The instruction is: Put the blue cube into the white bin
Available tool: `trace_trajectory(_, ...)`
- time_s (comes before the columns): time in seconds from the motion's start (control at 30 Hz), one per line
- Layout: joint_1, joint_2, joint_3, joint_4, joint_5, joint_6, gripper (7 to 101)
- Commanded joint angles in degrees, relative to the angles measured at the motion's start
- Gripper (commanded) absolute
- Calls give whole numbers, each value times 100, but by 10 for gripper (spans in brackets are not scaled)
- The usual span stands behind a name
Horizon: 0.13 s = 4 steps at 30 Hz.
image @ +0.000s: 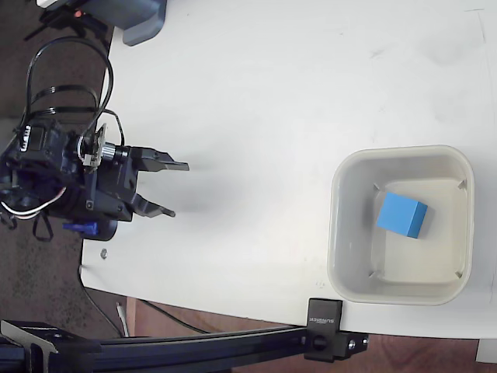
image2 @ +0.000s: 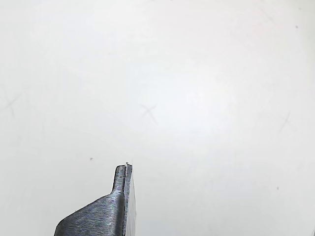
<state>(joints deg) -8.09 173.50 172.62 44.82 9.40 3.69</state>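
The blue cube (image: 402, 214) lies inside the white bin (image: 345, 175), on its floor and slightly turned, at the right of the fixed view. My gripper (image: 178, 189) hovers over the table's left side, far from the bin, open, with nothing between its fingers. In the wrist view only one dark fingertip (image2: 122, 177) shows at the bottom, over bare white table; the cube and bin are out of that view.
A grey-blue device (image: 140, 19) sits at the table's top left corner. A black bracket (image: 324, 320) is clamped to the table's lower edge below the bin. Cables loop at the arm's base (image: 66, 70) off the left edge.
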Motion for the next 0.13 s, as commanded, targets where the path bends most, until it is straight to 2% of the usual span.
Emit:
trace_trajectory(0.03, 0, 141, -123, -26, -53, -9, 1003)
trace_trajectory(0.13, 0, 141, -123, -26, -53, -9, 1003)
